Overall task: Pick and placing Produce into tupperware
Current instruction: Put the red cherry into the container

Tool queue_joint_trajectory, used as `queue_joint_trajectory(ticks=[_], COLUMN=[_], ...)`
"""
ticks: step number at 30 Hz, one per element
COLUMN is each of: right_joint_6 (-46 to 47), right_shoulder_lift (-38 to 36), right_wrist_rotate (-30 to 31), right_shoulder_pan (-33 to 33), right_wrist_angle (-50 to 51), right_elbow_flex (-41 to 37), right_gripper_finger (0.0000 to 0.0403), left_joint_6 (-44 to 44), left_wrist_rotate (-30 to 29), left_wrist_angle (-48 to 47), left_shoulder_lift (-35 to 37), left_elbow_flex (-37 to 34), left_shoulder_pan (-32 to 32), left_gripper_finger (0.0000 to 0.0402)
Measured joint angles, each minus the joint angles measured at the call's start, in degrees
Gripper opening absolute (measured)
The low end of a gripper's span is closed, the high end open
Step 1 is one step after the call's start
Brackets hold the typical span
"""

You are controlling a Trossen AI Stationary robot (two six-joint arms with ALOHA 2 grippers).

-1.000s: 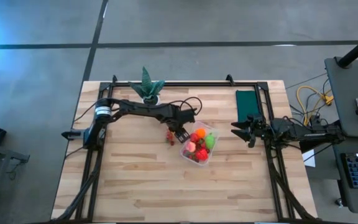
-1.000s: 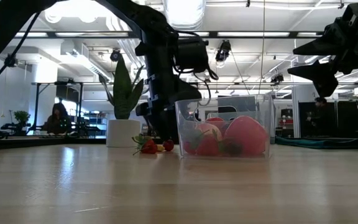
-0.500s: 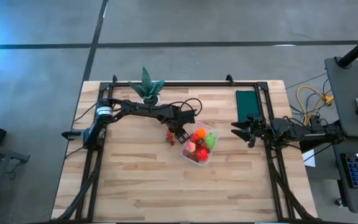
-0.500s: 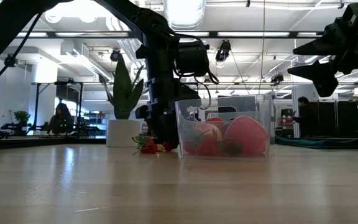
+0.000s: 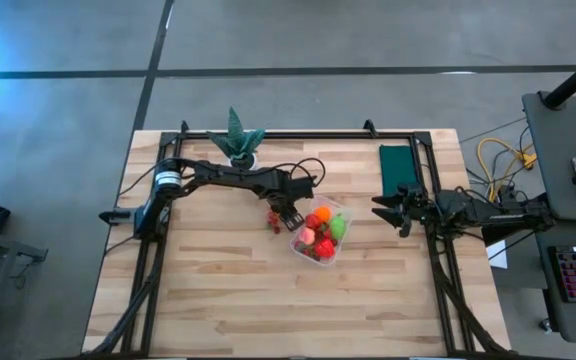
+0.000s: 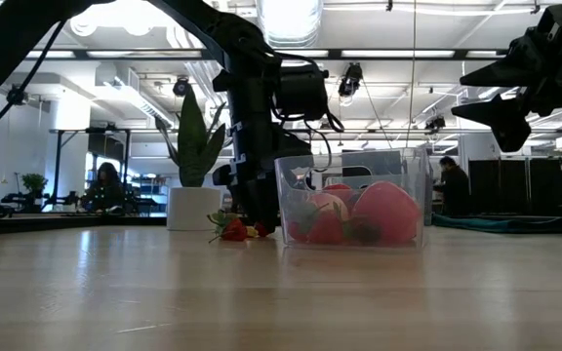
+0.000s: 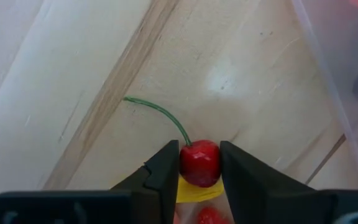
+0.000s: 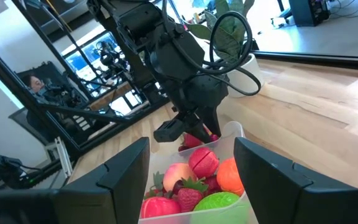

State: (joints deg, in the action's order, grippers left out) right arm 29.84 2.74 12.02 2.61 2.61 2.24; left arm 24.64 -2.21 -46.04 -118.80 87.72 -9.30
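The clear tub [image 5: 320,232] stands mid-table and holds red, orange, pink and green produce [image 5: 318,230]; the low view shows the tub [image 6: 354,210] from the side. A few more pieces lie on the wood by its left side: a red cherry [image 7: 199,163] with a green stem, a yellow bit [image 7: 194,190] and another red piece [image 7: 209,214]. My left gripper [image 5: 286,214] is down at these pieces, shut on the cherry. My right gripper [image 5: 380,208] hangs open above the table to the tub's right, its fingers wide apart in the right wrist view [image 8: 191,152]. My left gripper pinches the cherry's round red body [image 7: 199,167] between its two fingers [image 7: 166,168], one on each side. The fingers come from above, slanting down beside the tub's left wall. The cherry is low at the table among the other pieces, its stem [image 7: 160,115] pointing away from the fingers.
A spiky green plant in a white pot [image 5: 236,140] stands near the far edge, behind the left arm. A dark green cloth [image 5: 398,165] lies at the far right. Bare wood stretches across the near half of the table [image 5: 268,300]. People sit in the room beyond.
My left gripper has stayed at the loose red pieces beside the tub and closed. The tub and its contents have stayed put.
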Motion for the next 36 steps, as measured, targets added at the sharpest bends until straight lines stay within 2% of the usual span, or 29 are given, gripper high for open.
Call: queue_joint_trajectory(ticks=[7,13,16,18,22,26,32,36], right_joint_6=[-0.01,0.00,0.01,-0.01,0.00,0.00,0.01,0.01], right_shoulder_lift=[0.00,0.02,0.00,0.01,0.09,0.26,1.05,1.12], right_wrist_rotate=[0.01,0.01,0.00,-0.01,-0.01,-0.01,0.02,0.01], right_shoulder_pan=[-0.02,-0.02,-0.01,-0.02,-0.01,0.00,0.00,-0.02], right_wrist_angle=[-0.02,-0.01,0.00,-0.01,0.07,0.05,-0.08,-0.04], right_elbow_flex=[0.00,0.00,0.00,0.00,0.02,0.02,0.04,0.04], right_gripper_finger=[0.0226,0.0226,0.0226,0.0226,0.0226,0.0226,0.0226,0.0226], left_joint_6=[-0.05,0.33,-0.30,-3.09,-5.75,-8.67,-10.05,-10.04], left_wrist_rotate=[0.01,-0.18,0.20,2.74,5.23,5.04,-1.81,-2.75], left_wrist_angle=[-0.85,0.30,6.73,12.98,21.59,26.04,23.75,21.48], left_shoulder_lift=[0.78,7.61,12.01,14.49,15.96,13.97,11.04,11.89], left_elbow_flex=[0.49,3.22,3.69,3.74,3.78,3.76,3.63,3.63], left_shoulder_pan=[0.29,1.64,3.48,5.05,8.46,11.05,12.52,12.25], left_gripper_finger=[0.0082,0.0082,0.0081,0.0081,0.0085,0.0104,0.0167,0.0210])
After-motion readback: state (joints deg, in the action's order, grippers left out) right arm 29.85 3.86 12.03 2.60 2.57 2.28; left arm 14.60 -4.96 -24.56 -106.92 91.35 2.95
